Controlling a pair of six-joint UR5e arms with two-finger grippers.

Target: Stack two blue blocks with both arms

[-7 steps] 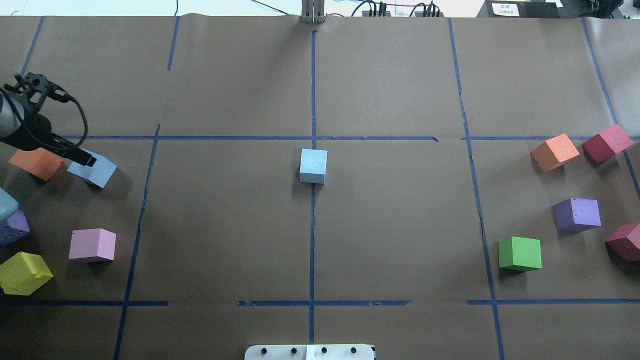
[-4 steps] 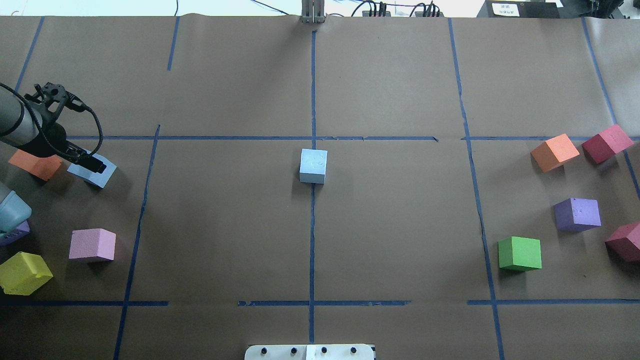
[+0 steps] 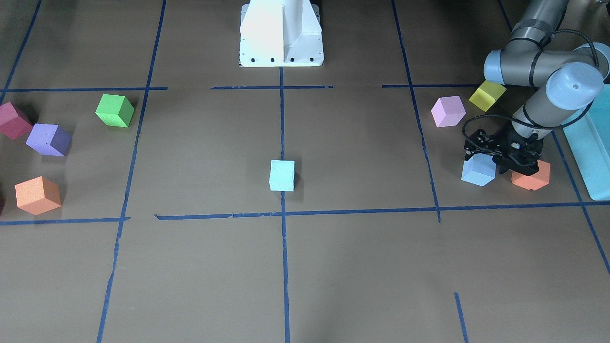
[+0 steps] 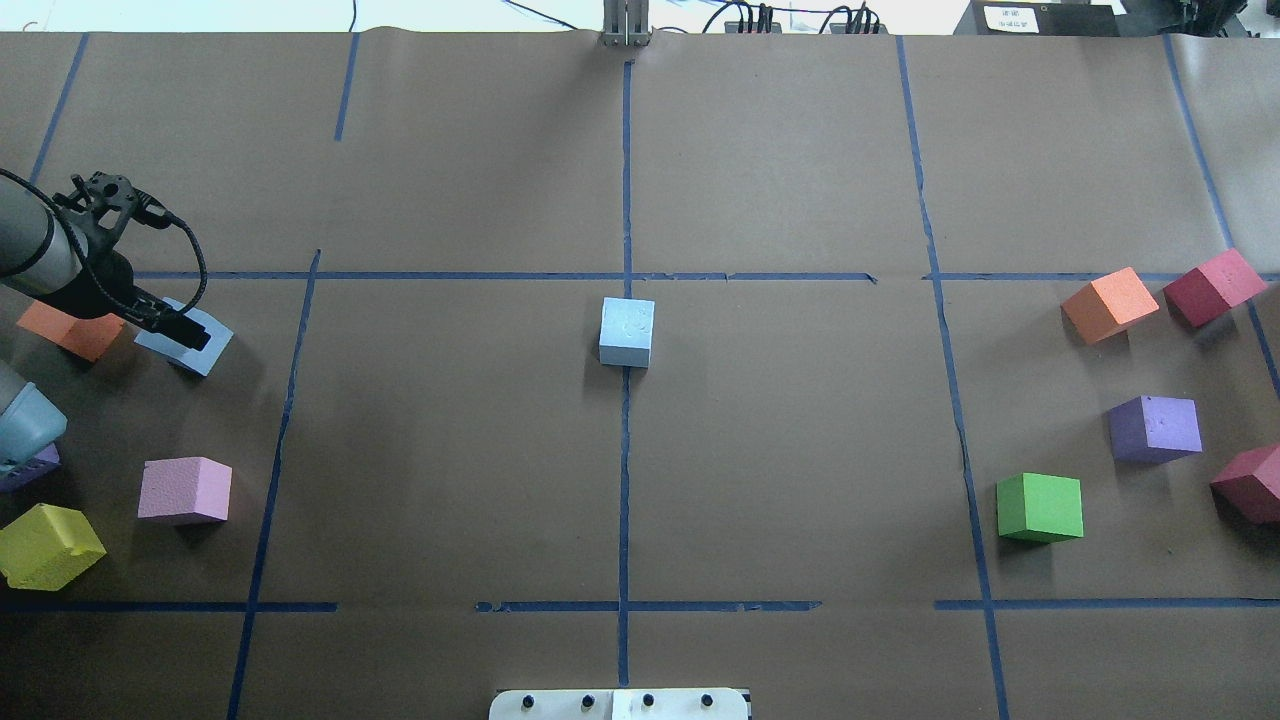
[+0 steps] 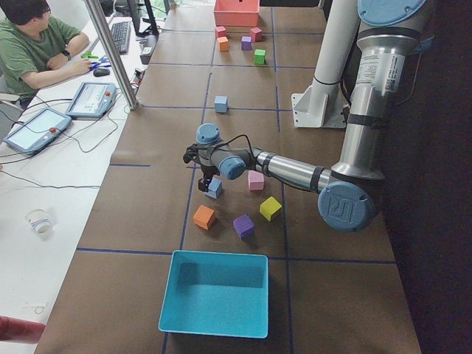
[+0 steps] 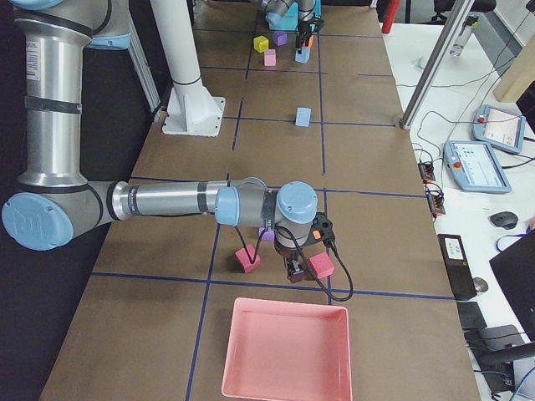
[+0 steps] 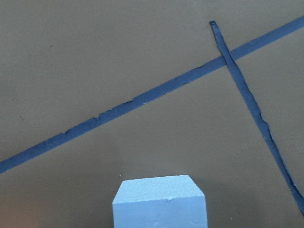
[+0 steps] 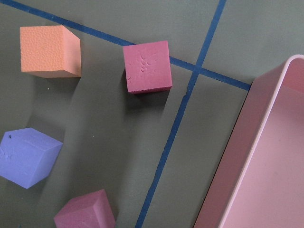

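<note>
The pale cyan blue block [image 4: 627, 332] sits at the table's centre on the middle tape line; it also shows in the front-facing view [image 3: 282, 175]. The sky-blue blue block [image 4: 207, 353] sits at the far left beside an orange cube [image 4: 70, 330]. My left gripper [image 4: 188, 334] hangs right over the sky-blue block [image 3: 478, 171] and looks open. The left wrist view shows that block's top [image 7: 159, 202] close below, with no fingers in frame. My right gripper [image 6: 294, 271] shows only in the exterior right view, low among cubes near a pink tray; it is open.
Pink [image 4: 185, 490], yellow [image 4: 45, 545] and purple [image 4: 25, 467] cubes lie near the left arm, with a teal box [image 5: 214, 291] beyond them. On the right lie orange [image 4: 1110, 303], crimson [image 4: 1213, 285], purple [image 4: 1155, 428] and green [image 4: 1040, 507] cubes. A pink tray [image 6: 284, 351] stands by the right arm.
My left gripper moved lower over the sky-blue block. The left arm's elbow came further into view at the lower left.
</note>
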